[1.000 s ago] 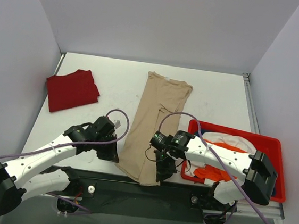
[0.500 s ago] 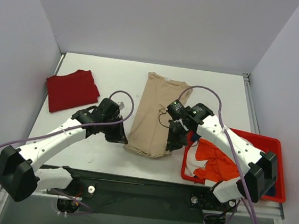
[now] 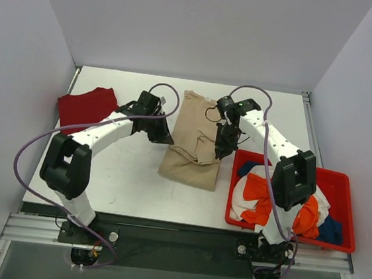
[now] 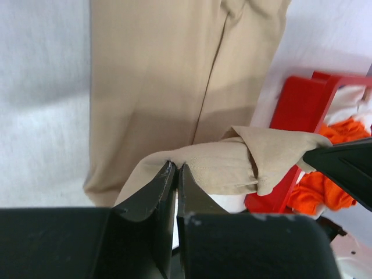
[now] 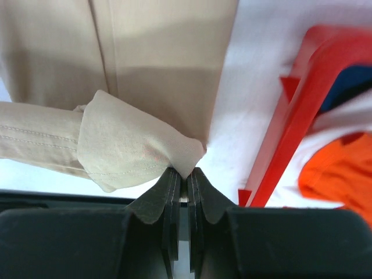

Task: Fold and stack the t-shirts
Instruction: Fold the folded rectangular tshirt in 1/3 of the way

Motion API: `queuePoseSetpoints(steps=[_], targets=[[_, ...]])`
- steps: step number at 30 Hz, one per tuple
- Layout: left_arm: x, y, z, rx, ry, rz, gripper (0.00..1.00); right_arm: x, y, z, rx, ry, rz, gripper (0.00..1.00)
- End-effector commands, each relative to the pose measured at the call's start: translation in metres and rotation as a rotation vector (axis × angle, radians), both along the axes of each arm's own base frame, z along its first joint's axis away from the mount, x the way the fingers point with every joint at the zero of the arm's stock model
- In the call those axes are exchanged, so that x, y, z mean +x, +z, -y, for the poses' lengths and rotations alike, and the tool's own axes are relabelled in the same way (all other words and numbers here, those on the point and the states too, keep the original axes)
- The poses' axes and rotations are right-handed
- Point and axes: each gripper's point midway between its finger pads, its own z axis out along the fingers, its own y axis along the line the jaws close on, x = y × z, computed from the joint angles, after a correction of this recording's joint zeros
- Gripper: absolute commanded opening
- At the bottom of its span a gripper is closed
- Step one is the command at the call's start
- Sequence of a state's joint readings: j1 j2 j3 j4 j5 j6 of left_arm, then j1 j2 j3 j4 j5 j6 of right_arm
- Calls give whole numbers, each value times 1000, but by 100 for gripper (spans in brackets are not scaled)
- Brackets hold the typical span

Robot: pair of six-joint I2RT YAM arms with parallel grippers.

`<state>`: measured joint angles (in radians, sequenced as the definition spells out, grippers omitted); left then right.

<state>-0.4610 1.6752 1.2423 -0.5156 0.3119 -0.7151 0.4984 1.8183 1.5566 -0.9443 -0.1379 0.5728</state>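
Note:
The beige t-shirt (image 3: 196,140) lies lengthwise in the middle of the table, its near end lifted and folded back over itself. My left gripper (image 3: 166,137) is shut on the left corner of that hem (image 4: 203,163). My right gripper (image 3: 221,150) is shut on the right corner (image 5: 139,148). Both hold the hem above the shirt's middle. A folded dark red t-shirt (image 3: 89,111) lies at the far left. Orange (image 3: 264,188), white and blue (image 3: 329,229) t-shirts lie crumpled in the bin.
A red plastic bin (image 3: 351,180) stands at the right front, close to my right gripper; its rim shows in the right wrist view (image 5: 290,110) and the left wrist view (image 4: 299,102). Grey walls enclose the table on three sides.
Both grippers have carried the beige shirt's near hem away from the front edge toward the far end, folding the shirt over itself. The arms now stretch out over the table.

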Motion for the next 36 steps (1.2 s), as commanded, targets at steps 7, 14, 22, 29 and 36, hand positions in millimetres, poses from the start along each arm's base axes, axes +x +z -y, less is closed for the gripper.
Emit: queuePoseSetpoints(steps=[7, 14, 22, 29, 36], targets=[[80, 18, 23, -55, -12, 122, 0, 50, -8, 22, -5, -1, -22, 0], [104, -9, 19, -23, 52, 77, 0, 83, -28, 30, 13, -23, -47, 0], [123, -9, 5, 33, 137, 118, 45, 120, -27, 24, 91, -16, -10, 35], [107, 32, -2, 60, 114, 311, 63, 124, 22, 18, 128, 36, 120, 56], [45, 0, 10, 3, -12, 295, 63, 85, 11, -1, 148, 81, 77, 55]])
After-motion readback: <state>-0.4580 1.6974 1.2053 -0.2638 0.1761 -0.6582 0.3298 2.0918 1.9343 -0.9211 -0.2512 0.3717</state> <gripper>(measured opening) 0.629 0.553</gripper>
